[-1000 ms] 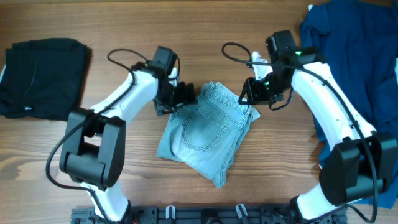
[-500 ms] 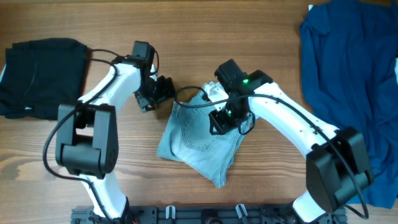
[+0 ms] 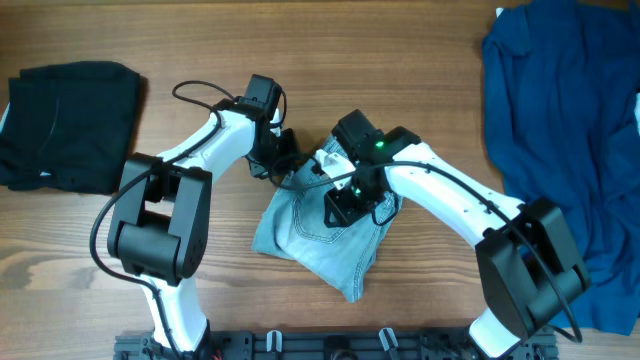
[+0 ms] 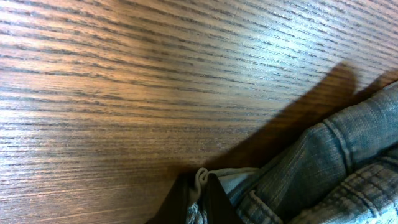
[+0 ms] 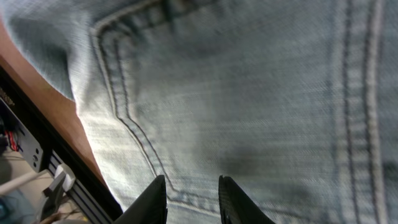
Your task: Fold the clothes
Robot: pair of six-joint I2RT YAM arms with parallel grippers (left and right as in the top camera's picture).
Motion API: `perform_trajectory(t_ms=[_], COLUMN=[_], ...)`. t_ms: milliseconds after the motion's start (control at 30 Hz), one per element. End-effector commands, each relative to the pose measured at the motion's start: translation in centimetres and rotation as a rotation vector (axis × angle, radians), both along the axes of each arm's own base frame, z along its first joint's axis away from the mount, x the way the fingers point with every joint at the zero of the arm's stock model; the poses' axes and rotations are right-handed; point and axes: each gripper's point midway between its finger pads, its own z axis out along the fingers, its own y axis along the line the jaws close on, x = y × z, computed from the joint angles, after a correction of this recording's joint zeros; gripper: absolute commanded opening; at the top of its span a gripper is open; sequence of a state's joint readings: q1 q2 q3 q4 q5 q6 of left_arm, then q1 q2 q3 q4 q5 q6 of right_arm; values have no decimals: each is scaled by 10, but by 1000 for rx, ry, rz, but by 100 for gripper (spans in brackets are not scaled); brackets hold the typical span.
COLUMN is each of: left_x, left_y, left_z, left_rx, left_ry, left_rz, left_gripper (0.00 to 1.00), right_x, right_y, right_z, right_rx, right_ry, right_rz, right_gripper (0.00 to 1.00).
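Overhead, pale light-blue denim shorts (image 3: 310,235) run waistband-top to hems-bottom on the wooden surface (image 3: 420,60); left claw (image 4: 199,186) pinches their edge, right claw (image 5: 191,190) gapes.

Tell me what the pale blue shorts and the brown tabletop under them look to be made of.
The pale light-blue shorts look like faded cotton denim, matte: the right wrist view shows a fine woven texture and double-stitched pocket seams. The brown tabletop is wood or wood-look laminate, I cannot tell which: long dark grain lines, with soft glare suggesting a smooth, slightly glossy finish.
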State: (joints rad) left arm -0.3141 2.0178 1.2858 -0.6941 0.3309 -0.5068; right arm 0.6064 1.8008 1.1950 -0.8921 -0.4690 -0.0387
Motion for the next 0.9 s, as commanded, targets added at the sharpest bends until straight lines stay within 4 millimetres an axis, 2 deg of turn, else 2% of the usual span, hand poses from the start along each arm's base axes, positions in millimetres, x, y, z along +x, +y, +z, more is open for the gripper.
perform_trajectory(t_ms=[0,67,100,133,233,300,333,367,467,500,533,567,600,633,800,867], left_x=[-5,11,17,18,15,8,2,-7,-18,-20,-21,-21,-21,-21,-30,-37], left_y=[7,13,16,17,18,16,13,9,9,11,13,15,16,17,32,37], left_z=[9,50,65,70,68,67,65,63,59,58,58,57,57,57,39,27], left_rx=[7,-22,-26,-19,-11,-7,-3,15,74,90,102,113,117,119,196,211], left_ry=[19,-90,-138,-156,-140,-114,-89,-67,-47,-40,-37,-37,-35,-33,-14,-4], left_rz=[-8,10,19,22,25,26,28,11,-15,-17,-15,-13,-12,-12,18,26], left_gripper=[4,4,4,4,4,4,4,4,4,6,22,44,54,60,62,68], right_x=[-1,4,7,10,9,9,10,6,-18,-32,-40,-42,-40,-40,-37,-37], right_y=[2,2,4,7,16,29,35,36,17,4,-7,-21,-33,-37,-38,-38], right_z=[-5,-5,-3,-1,-1,0,-2,-7,-43,-59,-68,-76,-80,-81,-81,-81], right_rx=[-6,-9,-1,8,24,37,27,0,-114,-171,-224,-298,-362,-379,-376,-376], right_ry=[-5,-24,-36,-50,-72,-119,-150,-151,-24,43,73,71,55,47,48,47], right_rz=[20,19,20,20,42,73,76,79,19,-4,-41,-81,-116,-117,-127,-128], right_gripper=[28,29,29,29,30,32,40,43,41,32,30,30,31,31,31,31])
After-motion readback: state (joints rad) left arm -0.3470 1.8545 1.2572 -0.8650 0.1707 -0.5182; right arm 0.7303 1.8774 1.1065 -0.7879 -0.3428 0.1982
